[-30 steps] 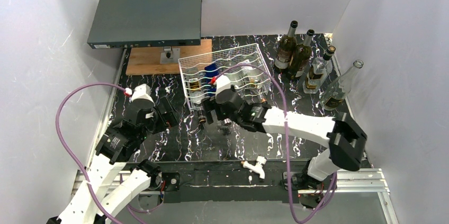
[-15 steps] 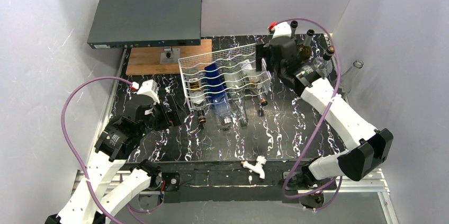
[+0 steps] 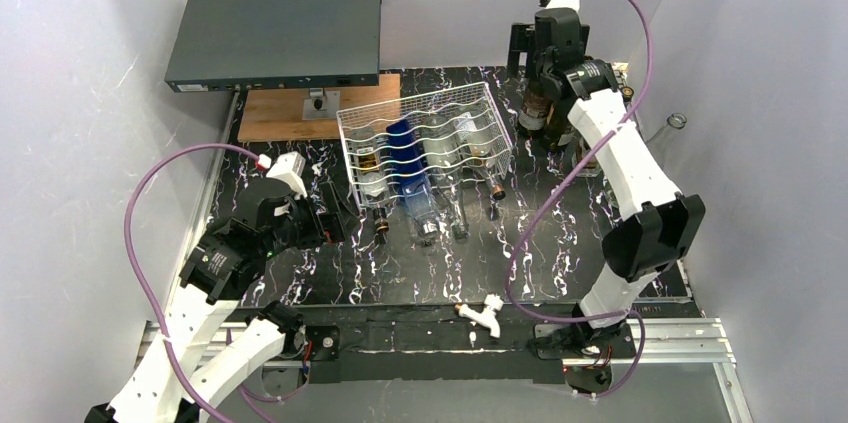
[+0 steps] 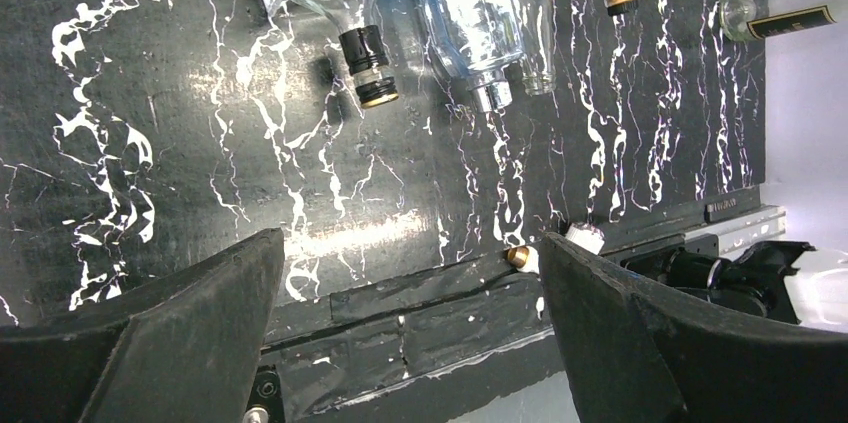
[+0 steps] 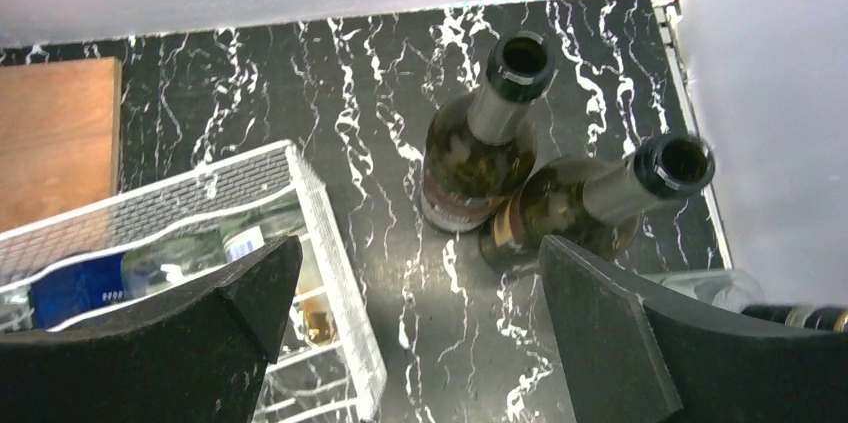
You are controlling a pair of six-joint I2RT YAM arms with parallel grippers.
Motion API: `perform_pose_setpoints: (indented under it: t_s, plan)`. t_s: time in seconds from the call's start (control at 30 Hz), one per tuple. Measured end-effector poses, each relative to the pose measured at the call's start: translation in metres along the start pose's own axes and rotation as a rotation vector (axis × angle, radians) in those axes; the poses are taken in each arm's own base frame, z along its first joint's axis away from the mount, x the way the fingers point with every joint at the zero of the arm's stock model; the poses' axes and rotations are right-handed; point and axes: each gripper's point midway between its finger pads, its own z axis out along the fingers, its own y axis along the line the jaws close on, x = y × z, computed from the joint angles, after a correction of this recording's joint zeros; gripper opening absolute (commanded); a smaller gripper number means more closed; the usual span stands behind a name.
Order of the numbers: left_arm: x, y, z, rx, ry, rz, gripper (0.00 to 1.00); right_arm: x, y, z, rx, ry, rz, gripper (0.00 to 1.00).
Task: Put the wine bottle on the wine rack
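Movement since a second earlier belonged almost wholly to the right arm (image 3: 620, 158). It had then lain stretched across the near side of the wine rack (image 3: 415, 103), wrist over the rack's near edge. Half a second later it was at the rack's far right corner. Now it reached up past the rack's right end, toward the back wall.

The right claw (image 5: 420, 255) hung with its fingers wide apart and empty above two dark wine bottles (image 5: 470, 168). These stood upright on the table (image 5: 300, 73) just right of the rack, close side by side, open mouths up, outside the rack and ungripped. They stood where they had stood a second before.

The raised arm now covered most of the clear bottle (image 3: 676, 122) farther right of the rack, leaving only its mouth in sight. Earlier that bottle had shown along its whole leaning length.

With the arm gone from in front, the rack's load showed plainly in the top view, as it had half a second before. A blue bottle (image 3: 403, 148) and several others lay in the wavy slots, necks poking out past the rack's near side.

The left claw (image 4: 410, 243) had edged only slightly. It hung well above bare table off the rack's near left corner, fingers spread wide and holding nothing.

Left of the rack and behind it, the dark grey box (image 3: 275, 33) and the wooden board (image 3: 270, 115) sat unchanged.
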Motion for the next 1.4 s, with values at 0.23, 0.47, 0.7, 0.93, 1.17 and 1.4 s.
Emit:
perform_pose_setpoints:
  t_s: [0.23,0.47,0.7,0.93,1.17,1.4]
  plan:
    - [0.002,-0.003,0.000,0.019,0.015,0.000,0.98,-0.018,-0.012,0.029,0.033,-0.010,0.006,0.95]
    - [0.001,-0.008,-0.001,0.030,0.024,0.003,0.98,-0.026,-0.022,0.052,0.047,-0.016,0.022,0.87]
    - [-0.002,-0.011,-0.004,0.040,0.018,0.004,0.98,-0.009,-0.029,0.085,0.055,0.036,0.024,0.83]
    - [-0.002,-0.011,-0.005,0.040,0.019,0.003,0.98,0.006,-0.038,0.111,0.055,0.068,0.022,0.60]
    - [-0.003,-0.012,-0.006,0.048,0.020,0.003,0.98,0.012,-0.037,0.127,0.048,0.065,0.013,0.28]
    - [-0.002,-0.014,-0.007,0.057,0.025,0.000,0.98,0.010,-0.033,0.129,0.026,0.056,-0.003,0.01]
